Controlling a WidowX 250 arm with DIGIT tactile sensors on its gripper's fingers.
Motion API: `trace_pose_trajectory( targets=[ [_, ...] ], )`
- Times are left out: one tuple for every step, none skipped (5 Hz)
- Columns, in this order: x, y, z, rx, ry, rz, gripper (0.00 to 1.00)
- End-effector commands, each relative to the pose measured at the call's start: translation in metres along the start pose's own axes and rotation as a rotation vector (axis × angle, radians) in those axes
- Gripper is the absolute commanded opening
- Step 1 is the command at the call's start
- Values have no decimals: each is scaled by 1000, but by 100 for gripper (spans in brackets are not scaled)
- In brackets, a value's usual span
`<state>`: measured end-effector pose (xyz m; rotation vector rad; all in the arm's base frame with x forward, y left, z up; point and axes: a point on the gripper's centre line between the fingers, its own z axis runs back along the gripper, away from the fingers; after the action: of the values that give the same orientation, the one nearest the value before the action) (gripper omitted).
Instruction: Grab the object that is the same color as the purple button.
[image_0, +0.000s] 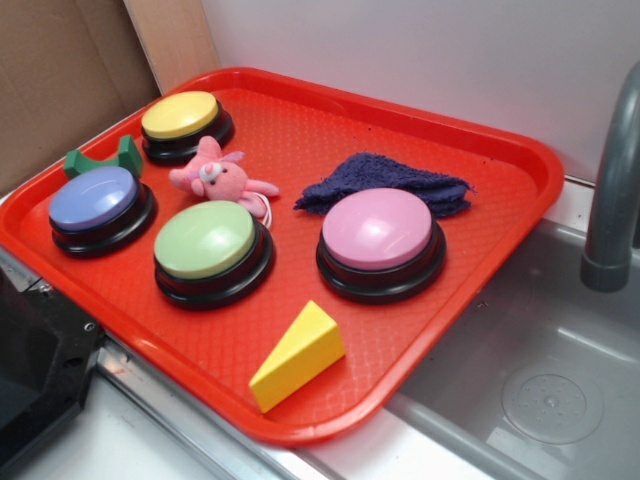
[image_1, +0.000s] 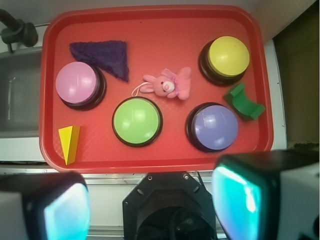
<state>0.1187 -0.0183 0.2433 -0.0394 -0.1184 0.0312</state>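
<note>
Basically gripper (image_1: 150, 200) spread open, empty, hovering off the tray's (image_1: 150, 20) near edge; purple rag (image_1: 105, 56) lies far-left, touching pink button (image_1: 77, 84); purple button (image_1: 215, 126) near-right.

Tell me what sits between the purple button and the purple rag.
In the wrist view, the pink plush toy lies between the purple button and the purple rag; the green button borders that stretch.

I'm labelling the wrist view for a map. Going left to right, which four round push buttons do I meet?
Pink-domed round push button → green-domed round push button → periwinkle purple-domed round push button → yellow-domed round push button, all on the red plastic tray.
</note>
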Motion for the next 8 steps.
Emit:
trace_pose_trajectory(
  targets=[
    [0, 0, 0, 0, 0, 0, 100],
    [25, -14, -15, -16, 30, 127, 100],
    [66, -27, -40, -30, 21, 316, 100],
    [106, -34, -69, -13, -32, 498, 100],
    [140, -40, -102, -14, -89, 643, 100],
    [163, -46, -138, 20, -83, 663, 100],
    [172, -47, -170, 101, -102, 656, 100],
    [177, -42, -202, 160, -70, 647, 100]
  ],
)
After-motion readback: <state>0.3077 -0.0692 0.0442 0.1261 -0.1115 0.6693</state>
